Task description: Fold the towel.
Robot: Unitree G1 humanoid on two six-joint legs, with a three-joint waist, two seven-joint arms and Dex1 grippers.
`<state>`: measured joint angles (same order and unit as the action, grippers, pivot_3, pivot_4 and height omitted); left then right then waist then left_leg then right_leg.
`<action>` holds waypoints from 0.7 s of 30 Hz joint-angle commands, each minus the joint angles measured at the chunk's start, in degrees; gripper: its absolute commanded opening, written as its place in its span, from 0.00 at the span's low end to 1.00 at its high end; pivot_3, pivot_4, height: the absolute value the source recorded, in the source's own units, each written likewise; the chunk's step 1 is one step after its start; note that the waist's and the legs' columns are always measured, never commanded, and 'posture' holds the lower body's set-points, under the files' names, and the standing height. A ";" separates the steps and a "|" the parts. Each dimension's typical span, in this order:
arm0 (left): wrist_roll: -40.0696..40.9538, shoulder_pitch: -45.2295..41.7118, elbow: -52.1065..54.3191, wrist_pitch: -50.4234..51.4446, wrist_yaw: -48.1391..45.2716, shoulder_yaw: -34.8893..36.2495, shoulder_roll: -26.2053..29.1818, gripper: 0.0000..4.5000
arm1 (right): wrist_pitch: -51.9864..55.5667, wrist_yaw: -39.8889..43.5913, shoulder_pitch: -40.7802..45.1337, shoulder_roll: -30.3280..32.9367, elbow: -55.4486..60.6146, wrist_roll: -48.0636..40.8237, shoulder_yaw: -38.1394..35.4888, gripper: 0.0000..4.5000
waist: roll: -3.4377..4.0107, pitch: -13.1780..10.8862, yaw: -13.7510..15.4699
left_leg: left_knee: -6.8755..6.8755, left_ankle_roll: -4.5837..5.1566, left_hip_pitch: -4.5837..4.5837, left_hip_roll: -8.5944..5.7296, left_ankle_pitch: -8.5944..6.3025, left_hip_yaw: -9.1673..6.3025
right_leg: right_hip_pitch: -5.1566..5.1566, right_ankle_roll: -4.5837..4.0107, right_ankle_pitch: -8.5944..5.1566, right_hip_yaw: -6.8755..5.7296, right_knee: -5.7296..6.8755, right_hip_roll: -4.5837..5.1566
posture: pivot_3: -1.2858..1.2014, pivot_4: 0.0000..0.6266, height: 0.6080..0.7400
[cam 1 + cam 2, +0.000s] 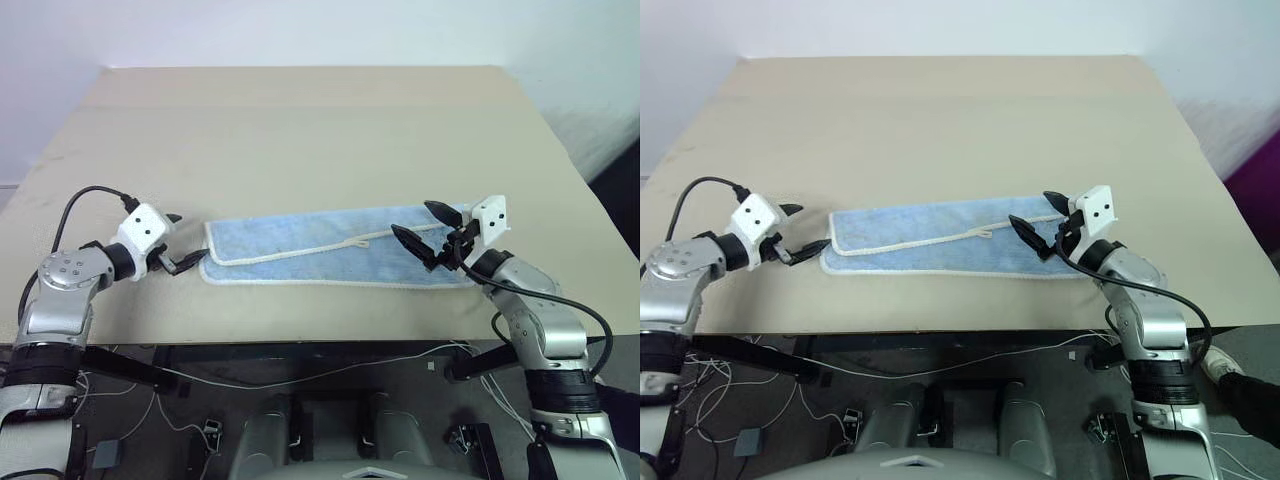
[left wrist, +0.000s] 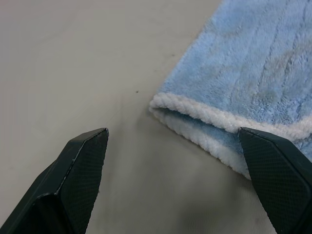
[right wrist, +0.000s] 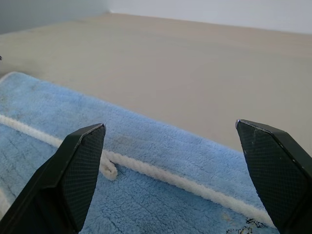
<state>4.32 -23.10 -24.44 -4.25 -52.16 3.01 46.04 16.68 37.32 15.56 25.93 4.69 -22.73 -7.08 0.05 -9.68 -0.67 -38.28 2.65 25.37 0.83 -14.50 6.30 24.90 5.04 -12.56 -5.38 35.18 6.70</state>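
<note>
Both grippers sit at near edge of the beige surface (image 1: 300, 130): left gripper (image 1: 183, 243) spread wide, just off the towel's (image 1: 320, 250) left end; right gripper (image 1: 422, 232) also wide, over its right end, holding nothing. Towel lies folded lengthwise, white edging across the top layer. L wrist: fingers (image 2: 80, 165) straddle the towel's corner. R wrist: fingers (image 3: 78, 161) above edging and loop tag (image 3: 108, 169).
</note>
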 commanded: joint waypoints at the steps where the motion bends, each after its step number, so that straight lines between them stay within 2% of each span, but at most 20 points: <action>1: -1.61 -1.88 -2.11 -3.71 -1.58 -0.84 1.54 0.99 | -0.39 -0.71 -0.47 0.13 3.19 -0.50 -1.17 1.00 | 0.00 0.00 0.01 | 0.00 0.01 0.00 0.00 0.00 0.01 | 0.00 0.00 0.00 0.00 0.00 0.00 | 0.52 0.24 1.00; 15: -1.14 -4.48 -2.83 -9.43 -12.04 -3.67 2.25 0.99 | -0.39 -1.84 -1.34 0.17 4.01 -0.87 -1.56 1.00 | 0.00 0.00 0.02 | -0.01 0.04 -0.01 0.00 0.02 0.04 | -0.02 0.02 0.00 0.00 0.03 -0.07 | 0.52 0.24 1.00; 21: -2.74 -6.10 -1.39 -12.29 -12.59 -5.67 1.67 0.99 | -0.49 -1.80 -1.05 0.18 3.65 -0.80 -1.50 1.00 | 0.00 0.00 0.03 | -0.01 0.04 -0.02 0.00 0.02 0.04 | -0.03 0.03 0.00 0.00 0.03 -0.08 | 0.52 0.24 1.00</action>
<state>2.13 -27.84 -27.96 -14.73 -64.38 -2.18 47.24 16.68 35.71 14.11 25.94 6.25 -22.81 -7.31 0.05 -9.68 -0.64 -38.29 2.69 25.36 0.83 -14.48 6.35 24.87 5.07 -12.56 -5.38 35.22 6.61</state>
